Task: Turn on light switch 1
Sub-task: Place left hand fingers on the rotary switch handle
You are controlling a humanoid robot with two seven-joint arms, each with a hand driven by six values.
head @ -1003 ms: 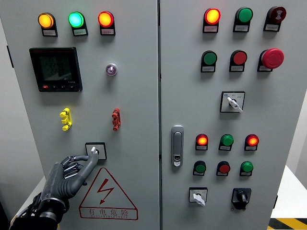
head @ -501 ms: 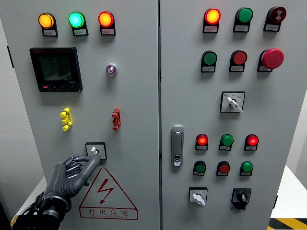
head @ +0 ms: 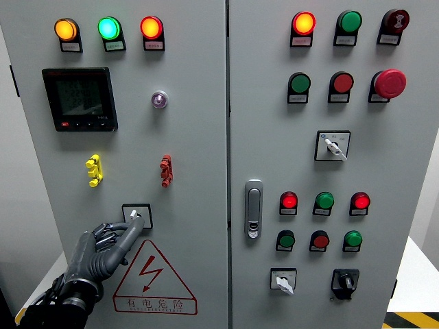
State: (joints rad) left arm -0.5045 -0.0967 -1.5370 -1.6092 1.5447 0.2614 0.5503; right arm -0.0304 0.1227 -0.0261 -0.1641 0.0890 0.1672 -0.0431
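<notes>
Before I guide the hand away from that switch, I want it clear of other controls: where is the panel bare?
Bare metal lies left of the left hand, below the yellow clip, and between the warning triangle and the door seam. It is crowded above: the switch, the red clip, the display.

Grey cabinet (head: 192, 137), yellow handle (head: 94, 171), red handle (head: 165, 170), red-and-white warning triangle (head: 153, 274)

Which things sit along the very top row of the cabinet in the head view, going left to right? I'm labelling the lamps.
Orange lamp → green lamp → red lamp → second red lamp → green button → dark red buzzer.
</notes>
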